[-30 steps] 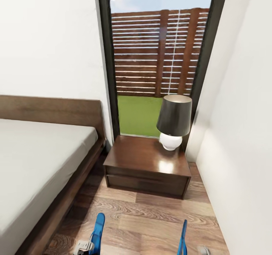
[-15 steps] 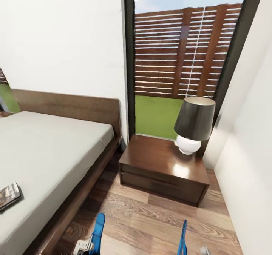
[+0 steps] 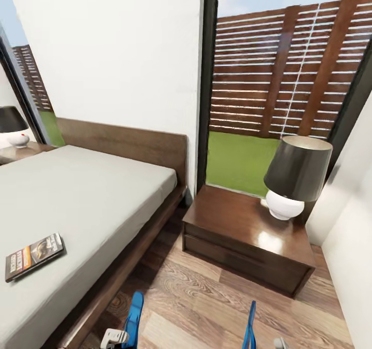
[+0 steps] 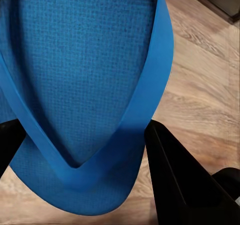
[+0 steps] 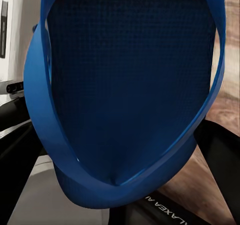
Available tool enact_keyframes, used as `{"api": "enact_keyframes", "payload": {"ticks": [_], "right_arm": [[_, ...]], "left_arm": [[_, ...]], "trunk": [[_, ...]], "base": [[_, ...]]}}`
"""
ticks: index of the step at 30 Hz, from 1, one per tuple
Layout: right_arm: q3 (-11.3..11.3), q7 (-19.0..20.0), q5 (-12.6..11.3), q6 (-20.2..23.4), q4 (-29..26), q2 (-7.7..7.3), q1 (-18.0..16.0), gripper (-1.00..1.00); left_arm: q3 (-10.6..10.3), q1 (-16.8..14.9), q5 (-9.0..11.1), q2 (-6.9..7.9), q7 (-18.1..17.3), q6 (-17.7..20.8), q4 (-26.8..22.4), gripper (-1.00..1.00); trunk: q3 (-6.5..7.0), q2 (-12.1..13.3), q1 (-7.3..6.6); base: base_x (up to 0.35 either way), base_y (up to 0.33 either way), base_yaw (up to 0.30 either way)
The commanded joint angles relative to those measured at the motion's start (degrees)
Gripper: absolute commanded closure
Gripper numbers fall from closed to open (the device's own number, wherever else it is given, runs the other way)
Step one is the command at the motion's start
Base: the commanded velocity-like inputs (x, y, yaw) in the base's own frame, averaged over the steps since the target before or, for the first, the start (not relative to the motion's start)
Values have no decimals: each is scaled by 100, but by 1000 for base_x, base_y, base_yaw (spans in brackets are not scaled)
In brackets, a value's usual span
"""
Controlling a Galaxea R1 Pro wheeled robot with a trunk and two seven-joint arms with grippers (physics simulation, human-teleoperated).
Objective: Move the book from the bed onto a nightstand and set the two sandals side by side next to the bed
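Note:
Two bright blue sandals are held on edge low over the wood floor. The left sandal (image 3: 134,318) (image 4: 85,60) is in my left gripper (image 3: 116,337) (image 4: 82,135), which is shut on it, a black finger (image 4: 182,180) at its rim. The right sandal (image 3: 250,324) (image 5: 130,85) is clamped in my right gripper (image 3: 278,343) (image 5: 120,155). The book (image 3: 33,256) lies flat on the pale mattress of the bed (image 3: 98,194), near its near side. The dark nightstand (image 3: 232,225) stands right of the bed, below the window.
A dark-shaded lamp with a white base (image 3: 295,176) stands on the nightstand's right half. A second nightstand (image 3: 15,154) with a lamp (image 3: 11,127) is beyond the bed's far side. White wall (image 3: 351,235) closes the right. Floor strip (image 3: 201,297) runs between bed and wall.
The head view has swung left, so the whole picture shifted right. More of the bed, the book and the far nightstand came into view. Both sandals stay held as before.

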Motion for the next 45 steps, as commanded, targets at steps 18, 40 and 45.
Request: {"api": "enact_keyframes", "payload": {"ticks": [18, 40, 45], "right_arm": [[-36, 19, 7, 60, -3, -6, 0, 100], [-36, 19, 7, 60, -3, -5, -4, 100], [-36, 24, 7, 60, -3, -5, 0, 100]], "left_arm": [[47, -5, -79, 5, -19, -27, 146, 100], [42, -5, -79, -4, -19, -27, 150, 100], [42, -5, -82, -4, -18, -27, 150, 100]], "trunk": [[-5, -2, -1], [-5, -2, -1], [-5, -2, -1]], "base": [[0, -164, 292], [0, 0, 292], [-3, 0, 197]]}}
